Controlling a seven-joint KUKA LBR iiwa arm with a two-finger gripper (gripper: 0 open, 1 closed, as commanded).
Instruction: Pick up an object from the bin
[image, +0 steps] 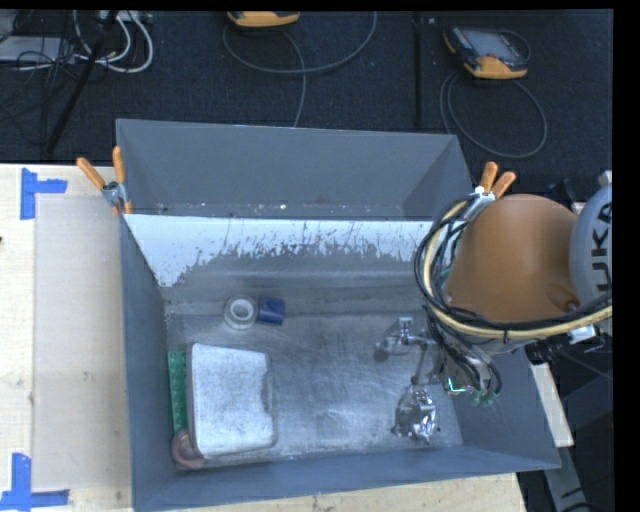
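Looking down into the grey bin (300, 190), I'm using the white foam pad (232, 398) as my reference for everything. The tool (410, 380) hangs low over bare metal floor, well to the right of the pad. Its two metal fingers look spread wide, one toward the back wall and one toward the front, with nothing between them. So no grab yet, as far as I can judge.

Everything pickable sits on the pad's side of the bin. The pad lies flat in the front-left corner, my guess being that the sloped walls funnel stuff down there. A green strip (177, 385) is squeezed along the pad's left edge against the wall. A brown ring (184, 452) pokes out at the pad's front-left corner, partly tucked under it. Just behind the pad, a small roll of clear tape (240, 312) and a little blue block (271, 311) sit right beside each other, maybe touching.

The orange cover (510, 255) and looped cables (440, 300) far right of the pad belong to the arm.

If I had to bet, the roll or the blue block would be easier picks than the pad. The pad looks too broad for those fingers, and the strip and ring are jammed in.
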